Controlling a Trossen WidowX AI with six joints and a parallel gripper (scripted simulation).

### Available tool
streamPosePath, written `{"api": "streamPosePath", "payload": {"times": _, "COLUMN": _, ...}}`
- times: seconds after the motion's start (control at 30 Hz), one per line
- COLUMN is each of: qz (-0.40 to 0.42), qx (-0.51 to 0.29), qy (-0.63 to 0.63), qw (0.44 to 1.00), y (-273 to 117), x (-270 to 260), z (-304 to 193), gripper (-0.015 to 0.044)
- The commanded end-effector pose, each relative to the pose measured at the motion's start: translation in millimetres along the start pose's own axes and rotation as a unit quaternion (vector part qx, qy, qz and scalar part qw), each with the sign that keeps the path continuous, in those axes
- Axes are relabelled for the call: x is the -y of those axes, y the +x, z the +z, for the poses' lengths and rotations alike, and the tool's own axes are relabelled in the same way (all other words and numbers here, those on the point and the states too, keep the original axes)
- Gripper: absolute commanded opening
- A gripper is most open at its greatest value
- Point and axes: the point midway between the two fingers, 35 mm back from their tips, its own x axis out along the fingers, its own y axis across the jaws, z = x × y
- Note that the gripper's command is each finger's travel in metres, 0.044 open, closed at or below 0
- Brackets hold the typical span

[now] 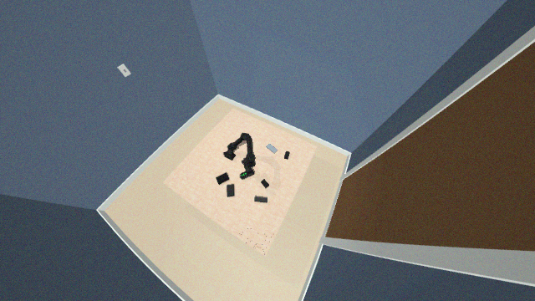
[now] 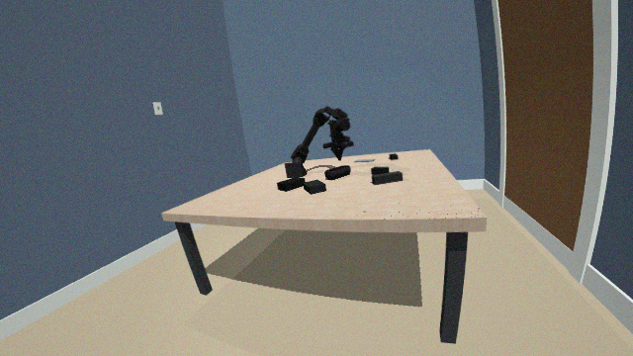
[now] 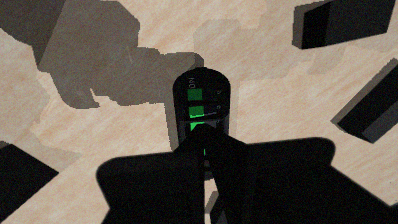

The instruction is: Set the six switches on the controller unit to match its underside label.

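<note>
The black jointed arm [image 1: 249, 146] [image 2: 311, 135] arched over the wooden bench [image 1: 201, 176] [image 2: 321, 213], its pincer [image 2: 339, 158] [image 3: 201, 128] pointing down, closed and empty, above the dark grey controller unit [image 1: 247, 174] [image 2: 337, 172] [image 3: 201, 82]. Dark blocks lay near the unit.

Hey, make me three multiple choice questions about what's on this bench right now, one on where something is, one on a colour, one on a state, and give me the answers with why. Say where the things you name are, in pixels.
1. Where is the controller unit?
A. On the floor
B. Under the jaws
C. Against the wall

2. What colour are the switches' visible lit ends?
A. Green
B. Red
C. Yellow

3. How are the jaws?
A. Wide open
B. Closed on the unit
C. Closed, holding nothing

1: B, the wrist view shows the controller unit [image 1: 247, 174] [image 2: 337, 172] [image 3: 201, 82] beneath the jaws.
2: A, green patches [image 3: 195, 94] show along its top.
3: C, the jaws meet in a narrow tip above the unit.
</note>
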Motion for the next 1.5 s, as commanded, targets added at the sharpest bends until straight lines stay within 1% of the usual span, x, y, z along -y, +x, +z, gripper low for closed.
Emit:
{"api": "streamPosePath", "payload": {"times": 0.0, "qz": 0.004, "qx": 0.002, "qy": 0.006, "qw": 1.000, "y": 8, "x": -3, "z": 0, "gripper": 0.0000}}
{"api": "streamPosePath", "payload": {"times": 0.8, "qz": 0.004, "qx": 0.003, "qy": 0.006, "qw": 1.000, "y": 44, "x": -3, "z": 1, "gripper": 0.0000}}
{"api": "streamPosePath", "payload": {"times": 1.47, "qz": 0.004, "qx": 0.003, "qy": 0.006, "qw": 1.000, "y": 44, "x": -3, "z": 1, "gripper": 0.0000}}
